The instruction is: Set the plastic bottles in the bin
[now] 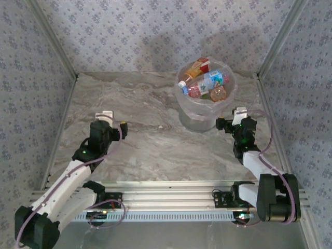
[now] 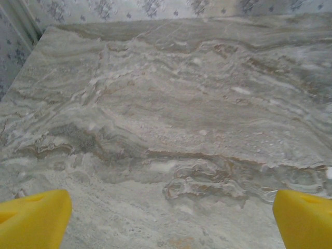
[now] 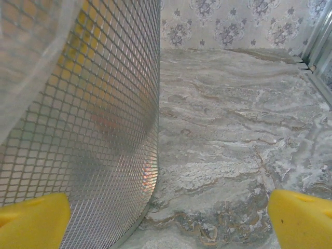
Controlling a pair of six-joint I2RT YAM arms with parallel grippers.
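Top external view: bottles in the bin, both grippers wide and empty.

The bin (image 1: 199, 118) stands on the marble table (image 1: 150, 142). The plastic bottles (image 1: 205, 80) lie heaped inside it, with orange, red and blue labels visible from above. The right gripper (image 1: 230, 118) sits just beside the bin's near right wall, jaws spread wide with nothing between them. In the right wrist view its yellow fingertips (image 3: 31, 218) flank the bin's mesh-patterned wall (image 3: 104, 129); whether they touch it cannot be told. The left gripper (image 1: 114, 119) hovers well left of the bin, equally wide, holding nothing.
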